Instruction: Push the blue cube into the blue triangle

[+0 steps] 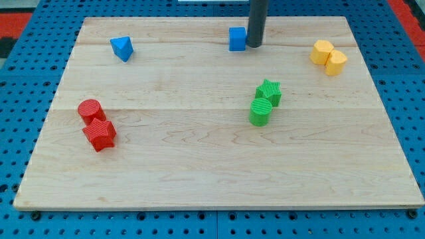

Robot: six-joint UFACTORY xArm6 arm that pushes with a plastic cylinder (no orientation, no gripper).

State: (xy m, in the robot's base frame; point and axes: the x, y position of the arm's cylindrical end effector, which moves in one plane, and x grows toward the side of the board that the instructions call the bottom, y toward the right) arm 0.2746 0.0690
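The blue cube [237, 38] sits near the view's top centre of the wooden board [199, 166]. The blue triangle [122, 48] lies at the top left, well apart from the cube. My tip [255, 45] stands right against the cube's right side, touching or nearly touching it. The dark rod rises from there out of the view's top.
Two yellow blocks [329, 57] sit together at the top right. A green star [269, 91] and a green cylinder [261, 112] touch right of centre. A red cylinder [89, 110] and a red star-like block [99, 134] touch at the left.
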